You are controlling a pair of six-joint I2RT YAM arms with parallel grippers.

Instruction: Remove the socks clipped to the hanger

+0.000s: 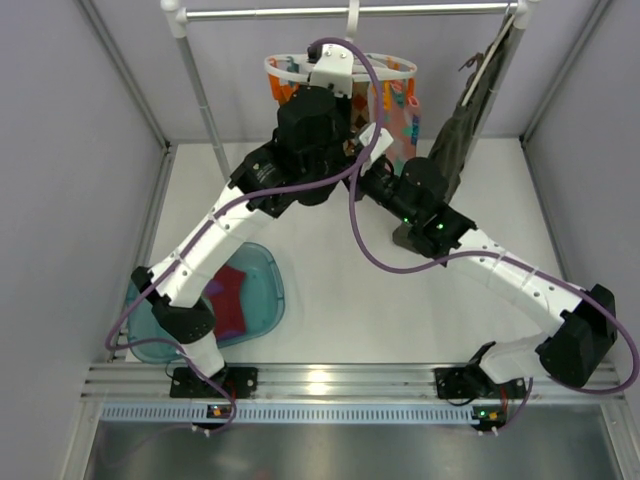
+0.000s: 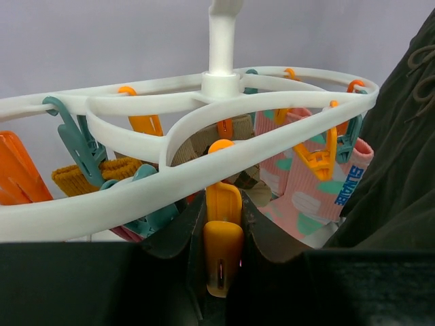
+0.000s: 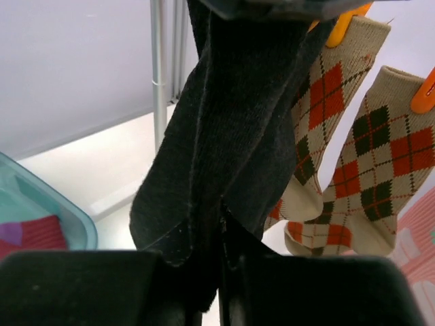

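The hanger point(image 2: 102, 202) hangs by its hook from the rail point(image 1: 300, 12) at the far side of the table point(image 1: 340, 300), and both arms reach up to it. The left gripper point(image 2: 221, 217) is under the near rim of the hanger. Its fingers stand only part way open and press on both sides of an orange clip point(image 2: 223, 258) that hangs down from the rim.

The right gripper point(image 3: 221, 238) is lower and to the right of the left one. Its fingers are closed nearly together on the bottom edge of a black sock point(image 3: 224, 122), which runs up from the fingers toward the hanger. The top of that sock is out of view, so the pictures cannot tell whether a clip has it.

The other socks on the hanger are clipped at their tops and hang limp. Two pink socks point(image 2: 319, 180) with teal spots hang on the right side under orange clips. Two tan diamond-patterned socks point(image 3: 326, 102) hang just beside the black one, and a mustard sock point(image 2: 85, 175) hangs on the left side.

A dark olive garment point(image 2: 408, 176) hangs from the same rail, just to the right of the hanger. A teal bin point(image 1: 268, 290) sits on the table near the left arm's base, and a maroon sock point(image 1: 232, 300) lies in it.
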